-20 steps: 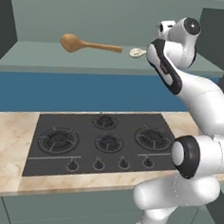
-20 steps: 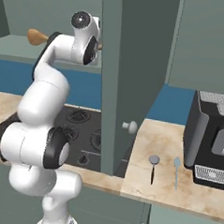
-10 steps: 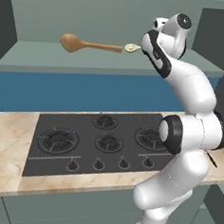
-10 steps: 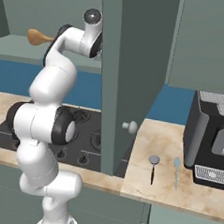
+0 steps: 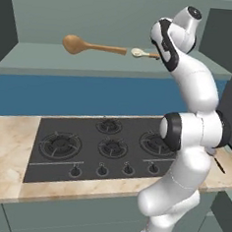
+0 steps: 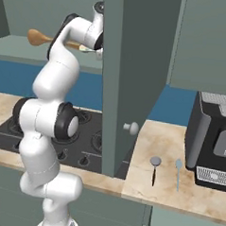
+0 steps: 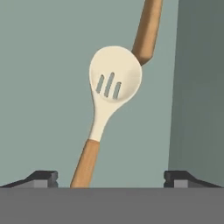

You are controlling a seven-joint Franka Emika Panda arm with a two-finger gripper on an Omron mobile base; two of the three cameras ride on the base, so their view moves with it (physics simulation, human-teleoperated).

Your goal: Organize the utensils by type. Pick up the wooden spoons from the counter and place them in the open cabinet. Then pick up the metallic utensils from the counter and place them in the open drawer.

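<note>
The big wooden spoon (image 5: 89,46) lies flat on the cabinet shelf (image 5: 38,58), over on the left. Its handle end almost meets the bowl of the small wooden spoon (image 5: 142,53), which lies on the same shelf just to the right of it. In the hand view, the small spoon's pale slotted bowl (image 7: 115,76) points toward 12 o'clock, and the big spoon's handle (image 7: 147,30) sits at about 1 o'clock from it.

The gripper (image 7: 111,178) is let go and wide open. Its two dark fingertips (image 7: 41,177) stand far apart at 8 o'clock and 4 o'clock. The small spoon's brown handle runs down between them, a bit nearer the left one. The tips do not look like they touch it.

What could go wrong? If the hand pulls back crooked, a fingertip could catch the handle and drag the small spoon off the shelf. A bump could also push it into the big spoon and make that one roll. The tall cabinet door (image 6: 131,78) is close beside the arm, so a wide swing could hit it.

Further right, the two metal utensils (image 6: 154,168) wait on the counter (image 6: 185,195), side by side near a black machine (image 6: 215,140).
</note>
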